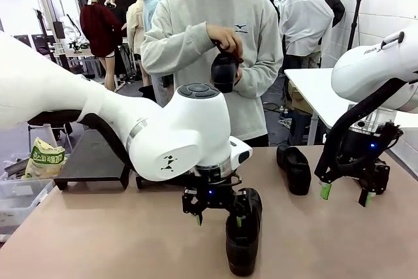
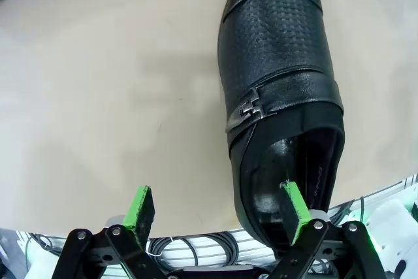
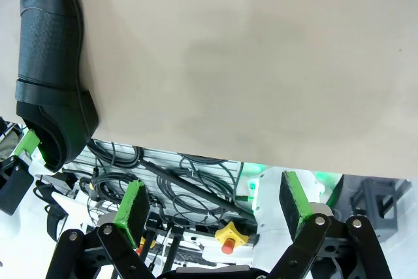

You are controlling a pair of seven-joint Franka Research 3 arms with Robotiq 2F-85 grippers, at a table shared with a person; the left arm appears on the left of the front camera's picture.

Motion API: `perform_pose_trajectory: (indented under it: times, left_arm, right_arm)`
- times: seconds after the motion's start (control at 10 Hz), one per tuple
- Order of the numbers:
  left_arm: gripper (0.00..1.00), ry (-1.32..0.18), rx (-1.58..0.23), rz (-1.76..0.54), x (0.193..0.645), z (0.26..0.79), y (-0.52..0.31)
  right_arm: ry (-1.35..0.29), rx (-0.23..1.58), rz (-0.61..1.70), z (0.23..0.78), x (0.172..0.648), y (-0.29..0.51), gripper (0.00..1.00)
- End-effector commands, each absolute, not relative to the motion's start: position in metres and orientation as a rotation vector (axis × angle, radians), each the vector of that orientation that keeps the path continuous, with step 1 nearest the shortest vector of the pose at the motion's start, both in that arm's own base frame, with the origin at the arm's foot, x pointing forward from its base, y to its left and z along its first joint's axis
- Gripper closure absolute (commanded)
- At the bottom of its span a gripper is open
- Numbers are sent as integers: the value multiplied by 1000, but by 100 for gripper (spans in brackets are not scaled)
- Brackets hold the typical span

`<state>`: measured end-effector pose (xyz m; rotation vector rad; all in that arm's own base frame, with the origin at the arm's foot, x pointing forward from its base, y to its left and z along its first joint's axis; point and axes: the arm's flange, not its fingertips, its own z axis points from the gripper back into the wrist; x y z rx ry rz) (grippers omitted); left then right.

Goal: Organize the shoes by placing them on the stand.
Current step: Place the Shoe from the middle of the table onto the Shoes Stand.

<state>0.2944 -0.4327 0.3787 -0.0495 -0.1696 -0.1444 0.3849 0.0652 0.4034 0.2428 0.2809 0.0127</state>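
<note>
Black and sloped, the stand [image 1: 91, 158] sits at the far left of the table [image 1: 78, 246] with no shoe on it that I can see, so I place everything else from it. Just right of the stand, toward my side, the left gripper [image 1: 219, 212] hangs at the near shoe [image 1: 243, 243] with jaws spread wide and clamped on nothing. Behind that, above table height, the person's hand [image 1: 225, 37] holds a third shoe [image 1: 224, 70]. Farther right of the stand lies the second shoe [image 1: 294, 169], and farthest right the right gripper [image 1: 346, 191] hovers wide open and empty. My worry is the left grasp: closing here would pinch one thin side wall at the heel, and glossy leather could slip or let the toe swing down on the way to the stand. The front view hides that contact behind the fingers. The left wrist view settles it, with one pad [image 2: 295, 204] inside the shoe's opening and the other pad [image 2: 140, 204] outside over bare table. The right wrist view adds the table edge and cables [image 3: 189, 174] beneath.
</note>
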Motion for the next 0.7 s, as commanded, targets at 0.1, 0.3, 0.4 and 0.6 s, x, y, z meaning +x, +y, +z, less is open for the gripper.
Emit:
perform_pose_trajectory:
  times: [0.1, 0.3, 0.4, 0.6]
  left_arm:
    - [0, -152, -27, -107, 300, 359, -449]
    - [0, -111, -87, -133, 299, 353, -449]
    - [16, -126, -70, -155, 297, 356, -450]
    - [50, -88, -106, -153, 301, 357, -449]
  right_arm:
    - [288, 221, 25, 405, 386, 63, 0]
    - [288, 221, 25, 405, 386, 63, 0]
    - [288, 221, 25, 405, 386, 63, 0]
    - [288, 221, 25, 405, 386, 63, 0]
